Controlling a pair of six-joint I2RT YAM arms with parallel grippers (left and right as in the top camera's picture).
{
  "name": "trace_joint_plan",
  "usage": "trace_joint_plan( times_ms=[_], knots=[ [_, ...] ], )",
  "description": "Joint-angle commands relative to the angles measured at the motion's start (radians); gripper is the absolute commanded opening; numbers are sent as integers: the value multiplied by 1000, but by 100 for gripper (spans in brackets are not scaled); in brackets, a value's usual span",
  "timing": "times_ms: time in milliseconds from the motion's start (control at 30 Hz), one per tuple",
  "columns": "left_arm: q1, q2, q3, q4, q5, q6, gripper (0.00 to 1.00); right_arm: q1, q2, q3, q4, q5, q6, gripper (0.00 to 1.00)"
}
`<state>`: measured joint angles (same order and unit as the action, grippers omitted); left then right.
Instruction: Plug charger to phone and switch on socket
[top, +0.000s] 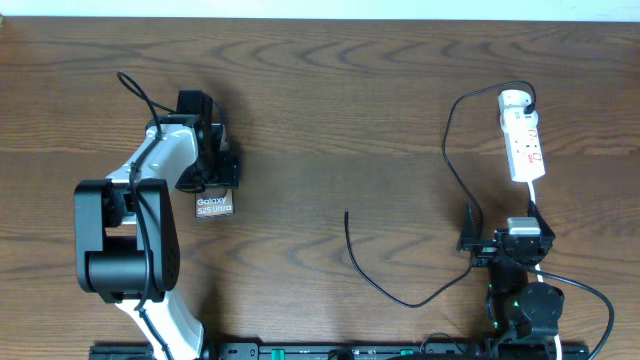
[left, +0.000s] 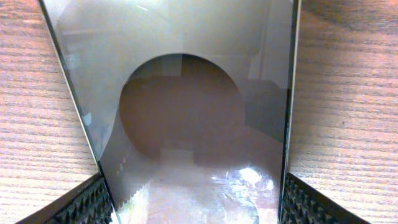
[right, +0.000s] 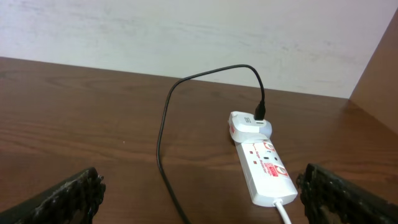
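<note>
Overhead. Finds the phone (top: 214, 206) on the left of the table (top: 350, 120), lettering up, its far end hidden under the left gripper (top: 214, 170). Cannot judge the jaws' hold from up here. Puts the socket (top: 524, 140) far right, lying lengthwise away from the robot, with a white plug (top: 514, 99) at the far end and a white cord (top: 537, 195) leaving the near end. Traces the charger (top: 412, 305) from that plug out in a loop to the left, down past the right gripper (top: 508, 238), then along a low curve toward the middle of the table. Sees its free end (top: 346, 214) bare on the wood, well apart from the phone and from both grippers. Shows the right gripper near the socket's near end, not touching it.

Left wrist. Fills nearly the whole frame with the phone (left: 186, 62), big round circle in the middle. Catches the two fingers (left: 81, 208) at the bottom corners, each against a long edge of the phone: left gripper (left: 196, 208) clamped on it. Shows table wood on both sides.

Right wrist. Shows fingers (right: 62, 199) at the two bottom corners, spread wide with nothing between them: right gripper (right: 205, 202) apart and empty. Looks across the table at the socket (right: 264, 171), red marks on top, cord (right: 283, 211) running off the near end. Sees the charger (right: 160, 140) rise from the white plug (right: 250, 126), arch over to the left, drop to the table and run toward the bottom edge. Backs it all with a pale wall (right: 186, 31).
</note>
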<state>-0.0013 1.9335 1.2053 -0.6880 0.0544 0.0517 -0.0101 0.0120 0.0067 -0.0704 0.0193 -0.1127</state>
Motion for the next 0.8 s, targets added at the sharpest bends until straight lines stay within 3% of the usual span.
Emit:
trace_joint_plan(
  times_ms=[0, 300, 367, 467, 700, 767],
  knots=[
    [-2, 14, -24, -6, -18, -1, 70, -7, -5, 0, -4, 7, 11, 99],
    [-2, 14, -24, -6, -18, -1, 54, -7, -5, 0, -4, 7, 11, 99],
    [-2, 14, -24, -6, -18, -1, 45, -7, -5, 0, -4, 7, 11, 99],
    [-2, 14, -24, -6, -18, -1, 39, -7, -5, 0, -4, 7, 11, 99],
    [-2, 14, -24, -5, -18, -1, 9, -7, -5, 0, -4, 7, 11, 99],
    [-2, 14, -24, -5, -18, -1, 7, -7, -5, 0, -4, 7, 11, 99]
  ],
)
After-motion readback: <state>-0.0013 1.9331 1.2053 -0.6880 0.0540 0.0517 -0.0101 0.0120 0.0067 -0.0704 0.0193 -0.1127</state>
